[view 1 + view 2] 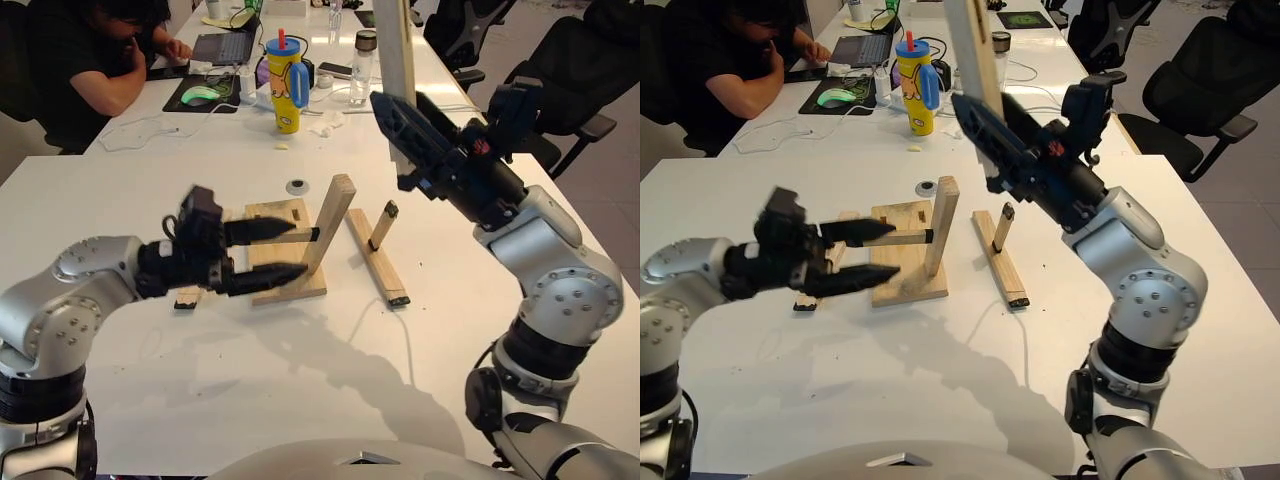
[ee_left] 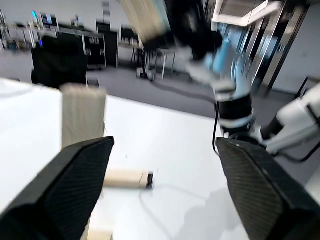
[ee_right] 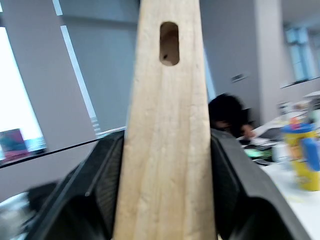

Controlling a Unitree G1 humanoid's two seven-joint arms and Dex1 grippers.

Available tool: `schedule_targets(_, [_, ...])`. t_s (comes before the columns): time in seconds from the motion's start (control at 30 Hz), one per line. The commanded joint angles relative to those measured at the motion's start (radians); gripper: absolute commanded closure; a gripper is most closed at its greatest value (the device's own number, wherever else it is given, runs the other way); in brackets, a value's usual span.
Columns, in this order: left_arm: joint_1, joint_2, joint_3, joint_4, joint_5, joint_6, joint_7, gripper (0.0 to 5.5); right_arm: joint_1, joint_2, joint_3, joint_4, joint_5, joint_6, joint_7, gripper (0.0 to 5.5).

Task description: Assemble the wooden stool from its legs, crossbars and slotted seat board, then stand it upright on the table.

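Right gripper clamps a wooden leg high above the table; left gripper hangs wide open over the seat board, near its upright leg

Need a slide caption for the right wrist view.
Right gripper clamped on a wooden leg, oval slot near its far end.

A yellow tumbler with a blue handle and a red straw stands just past the counter's far edge, near a clear bottle, an open laptop and a green mouse. A small round disc lies near that edge.
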Motion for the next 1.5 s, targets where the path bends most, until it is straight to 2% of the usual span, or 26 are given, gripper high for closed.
schedule_targets(0.03, [-0.150,-0.005,0.124,0.115,-0.333,0.052,0.181,1.11,0.117,-0.257,-0.022,-0.058,0.390,0.164,0.210,3.44])
schedule_targets(0.07, [-0.164,0.004,0.124,0.130,-0.390,0.055,0.207,0.92,0.148,-0.277,-0.008,-0.064,0.375,0.174,0.243,3.44])
schedule_targets(0.2, [-0.224,0.023,0.109,0.183,-0.564,0.077,0.296,0.90,0.230,-0.329,0.035,-0.078,0.327,0.152,0.338,3.44])
schedule_targets(0.33, [-0.243,0.039,0.079,0.162,-0.635,0.096,0.318,0.90,0.261,-0.340,0.093,-0.068,0.254,0.107,0.383,3.45])
schedule_targets(0.83, [-0.222,0.063,0.003,0.145,-0.623,0.130,0.292,0.90,0.299,-0.381,0.195,-0.089,0.067,-0.014,0.505,3.45])
schedule_targets(1.37, [-0.184,0.102,-0.004,0.139,-0.558,0.168,0.222,3.34,0.318,-0.414,0.198,-0.055,0.059,-0.046,0.545,3.45])
schedule_targets(1.5, [-0.152,0.135,0.003,0.134,-0.505,0.176,0.187,3.41,0.305,-0.419,0.203,-0.029,0.058,-0.037,0.543,3.45])
